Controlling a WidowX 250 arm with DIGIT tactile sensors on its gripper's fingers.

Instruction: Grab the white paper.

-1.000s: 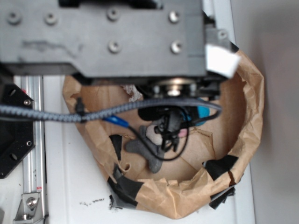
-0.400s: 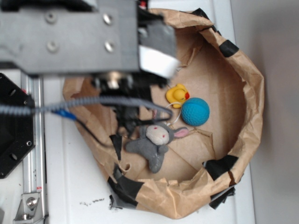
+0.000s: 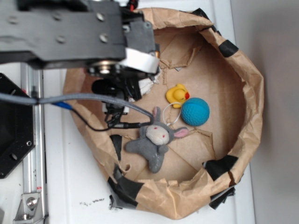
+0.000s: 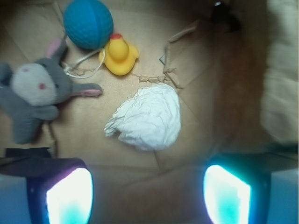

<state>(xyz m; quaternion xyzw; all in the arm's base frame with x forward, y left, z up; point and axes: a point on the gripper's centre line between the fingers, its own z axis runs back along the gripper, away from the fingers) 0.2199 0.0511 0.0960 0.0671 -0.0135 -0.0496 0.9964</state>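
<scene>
Glowing cyan-white pads [image 4: 70,198] of the pincer [image 4: 148,196] fill the bottom corners of the wrist view, set wide apart with nothing between them. Just beyond the gap, the white paper [image 4: 148,116] lies alone on the brown paper floor [image 4: 140,42], a crumpled wad roughly centred between the two pads and touching neither. Left of it, near but apart, the grey bunny [image 4: 32,95] sprawls with one pink-lined ear reaching toward the wad. Farther on sits the yellow duck [image 4: 119,56], and touching its left side at the far edge is the blue ball [image 4: 88,23]. A thin white cord loops on the floor between bunny, duck and ball.

From the exterior view, the black arm [image 3: 70,35] hangs over the upper left of the brown paper bowl [image 3: 250,93], whose crumpled rim is patched with black tape [image 3: 219,165]. Only a sliver of the white paper [image 3: 148,86] shows beneath the arm, just left of the duck. The duck [image 3: 177,94] and ball [image 3: 195,111] rest near the middle, touching, with the bunny [image 3: 156,140] just below and left of them. A grey braided cable [image 3: 84,99] crosses from the left edge toward the bunny. The bowl sits on a white table [image 3: 70,186].
</scene>
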